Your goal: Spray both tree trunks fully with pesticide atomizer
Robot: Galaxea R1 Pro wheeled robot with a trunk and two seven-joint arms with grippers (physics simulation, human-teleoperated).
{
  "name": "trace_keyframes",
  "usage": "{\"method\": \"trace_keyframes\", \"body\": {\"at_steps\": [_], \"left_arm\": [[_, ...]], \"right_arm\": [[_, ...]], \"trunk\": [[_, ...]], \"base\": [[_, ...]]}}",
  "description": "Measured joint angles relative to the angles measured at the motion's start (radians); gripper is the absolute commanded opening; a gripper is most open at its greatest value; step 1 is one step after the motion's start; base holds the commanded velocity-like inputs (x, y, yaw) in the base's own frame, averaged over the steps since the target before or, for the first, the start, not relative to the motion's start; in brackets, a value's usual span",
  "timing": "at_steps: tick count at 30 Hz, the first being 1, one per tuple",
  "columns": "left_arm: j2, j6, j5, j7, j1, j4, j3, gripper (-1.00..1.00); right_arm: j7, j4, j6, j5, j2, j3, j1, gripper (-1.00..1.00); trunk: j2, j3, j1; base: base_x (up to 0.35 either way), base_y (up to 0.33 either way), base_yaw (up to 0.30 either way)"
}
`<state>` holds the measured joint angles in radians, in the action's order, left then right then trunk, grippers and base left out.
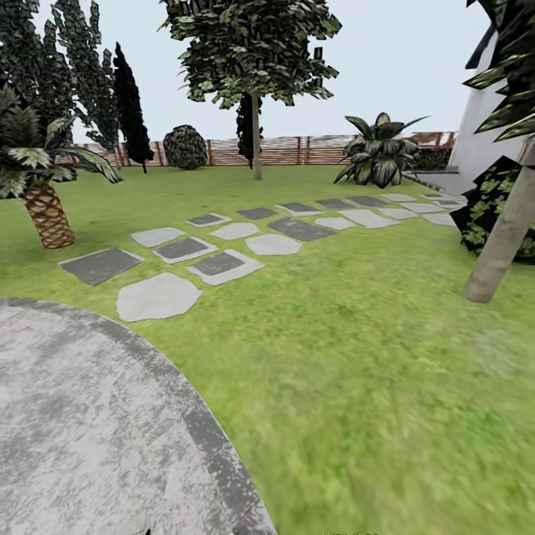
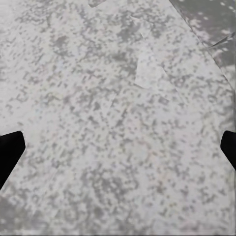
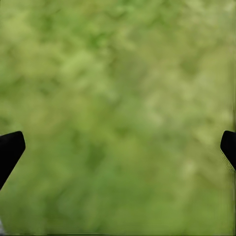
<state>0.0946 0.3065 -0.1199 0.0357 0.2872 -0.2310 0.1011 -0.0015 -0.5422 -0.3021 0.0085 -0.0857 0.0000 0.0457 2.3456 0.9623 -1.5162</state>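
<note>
Garden lawn [image 1: 357, 357] stretching ahead to slat fence [image 1: 282, 150]; grey paving [image 1: 82, 423] curving at near left, stepping stones [image 1: 223, 245] crossing grass. I'm seeing 1 pale-trunked tree [image 1: 255, 134] standing far ahead by fence, 2nd pale trunk [image 1: 504, 238] leaning at right edge. Left claw [image 2: 118, 147] hanging open over paving, holding nothing. Right claw [image 3: 118, 147] hanging open over grass, holding nothing.

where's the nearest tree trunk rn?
Head view, right edge: the tree trunk leans up out of the lawn, right beside a dark leafy bush and to the right of the stepping stones.
</note>
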Motion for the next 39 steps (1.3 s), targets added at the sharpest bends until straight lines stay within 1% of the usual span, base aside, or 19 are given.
{"method": "trace_keyframes", "body": {"at_steps": [7, 15, 21, 33, 39], "left_arm": [[0.0, 0.0, 0.002, 0.0, 0.0, -0.001, 0.001, 1.0], [0.0, 0.0, 0.002, 0.0, 0.0, -0.004, 0.001, 1.0], [-0.005, -0.001, 0.004, 0.0, 0.0, -0.007, 0.0, 1.0], [0.0, 0.0, 0.005, -0.001, 0.0, -0.006, -0.001, 1.0], [-0.001, 0.0, 0.004, 0.0, 0.0, -0.006, -0.002, 1.0]], "right_arm": [[0.0, 0.0, 0.001, 0.0, 0.0, 0.0, 0.0, 1.0], [0.0, 0.0, 0.0, 0.0, 0.001, 0.0, 0.0, 1.0], [0.0, 0.0, 0.0, 0.0, 0.002, 0.0, 0.0, 1.0], [0.0, 0.0, 0.0, 0.0, 0.003, 0.001, 0.0, 1.0], [0.0, 0.0, 0.0, 0.0, 0.003, 0.001, 0.0, 1.0]], "trunk": [[0.0, 0.005, 0.0], [0.0, 0.012, 0.0], [0.0, 0.016, 0.0], [0.0, 0.026, 0.0], [0.0, 0.031, 0.0]], "base": [[-0.145, -0.162, 0.271], [-0.015, -0.011, 0.271], [-0.001, -0.001, 0.271], [0.0, 0.0, 0.271], [-0.177, -0.099, 0.271]]}}
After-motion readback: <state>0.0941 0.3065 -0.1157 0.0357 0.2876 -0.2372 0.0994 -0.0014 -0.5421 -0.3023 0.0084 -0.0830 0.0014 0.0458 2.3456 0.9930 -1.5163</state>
